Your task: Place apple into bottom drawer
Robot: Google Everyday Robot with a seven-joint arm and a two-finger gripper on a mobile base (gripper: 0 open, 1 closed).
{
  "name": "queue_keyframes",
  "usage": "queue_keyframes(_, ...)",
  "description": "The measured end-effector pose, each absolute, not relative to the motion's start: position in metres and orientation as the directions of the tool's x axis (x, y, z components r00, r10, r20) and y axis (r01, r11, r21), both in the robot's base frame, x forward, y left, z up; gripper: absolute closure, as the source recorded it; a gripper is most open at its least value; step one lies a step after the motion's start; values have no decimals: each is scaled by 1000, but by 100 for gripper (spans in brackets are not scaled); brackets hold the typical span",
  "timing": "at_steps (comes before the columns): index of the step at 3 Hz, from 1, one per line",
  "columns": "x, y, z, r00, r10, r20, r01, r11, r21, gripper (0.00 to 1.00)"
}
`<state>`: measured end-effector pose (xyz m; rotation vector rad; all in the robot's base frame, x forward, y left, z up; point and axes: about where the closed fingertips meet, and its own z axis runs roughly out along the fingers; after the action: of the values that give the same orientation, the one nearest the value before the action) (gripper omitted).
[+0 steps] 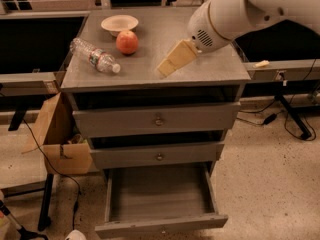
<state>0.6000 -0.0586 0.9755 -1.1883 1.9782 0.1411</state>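
Observation:
The red-orange apple sits on the grey cabinet top, just in front of a shallow beige bowl. The bottom drawer is pulled open below and shows an empty grey tray. My gripper hangs from the white arm over the middle of the cabinet top, to the right of the apple and a little nearer the front, not touching it.
A plastic water bottle lies on its side at the left of the top. The two upper drawers are closed. An open cardboard box stands left of the cabinet. Cables run across the floor at right.

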Motion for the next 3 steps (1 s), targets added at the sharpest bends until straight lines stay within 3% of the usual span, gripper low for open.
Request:
queue_keyframes(1, 647, -1, 967, -227, -610, -759, -766, 593, -247, 0)
queue_keyframes(3, 717, 65, 962, -302, -521, -798, -689, 698, -195, 0)
